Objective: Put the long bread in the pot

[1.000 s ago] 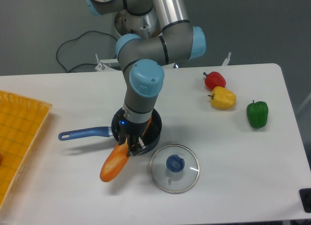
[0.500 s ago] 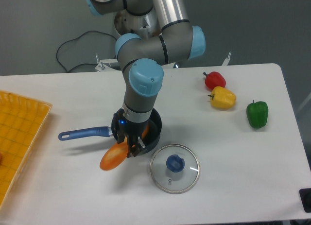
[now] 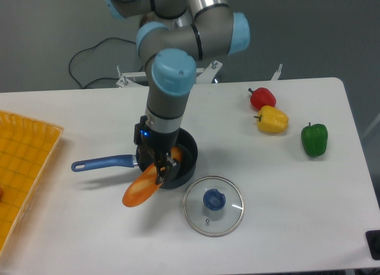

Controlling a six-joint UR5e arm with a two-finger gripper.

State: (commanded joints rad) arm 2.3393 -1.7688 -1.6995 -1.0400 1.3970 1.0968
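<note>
Near the middle of the desk [image 3: 89,239], the claw [image 3: 159,169] grips the long bread [image 3: 141,189], which slants across the front rim of the pot [image 3: 185,158].

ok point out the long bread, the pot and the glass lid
long bread [image 3: 138,192], fixed camera, on its orange lower end
pot [image 3: 187,158], fixed camera, on its dark right rim
glass lid [image 3: 214,199], fixed camera, on its blue knob
</note>
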